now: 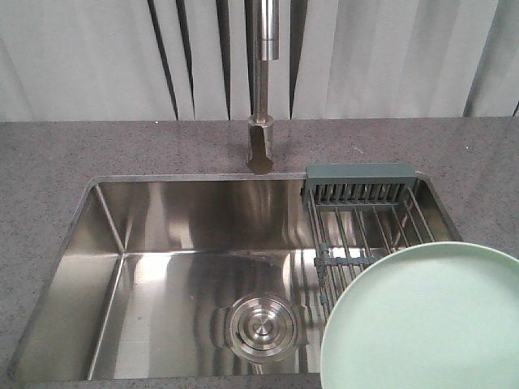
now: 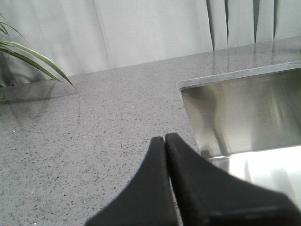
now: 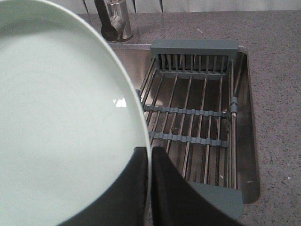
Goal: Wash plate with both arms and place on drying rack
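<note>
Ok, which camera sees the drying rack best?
The right wrist view: nearly the whole rack shows, rods and both end bars, the plate hiding its left edge. The front view shows only its far part behind the plate. The left wrist view shows none.

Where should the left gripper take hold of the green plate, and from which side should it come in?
Pinch the plate by its thin raised rim, on the left edge over the sink, coming in from the left. The face is flat and too wide to span, and the right gripper clamps the near rim. The left gripper is shut, so it must open first.
</note>
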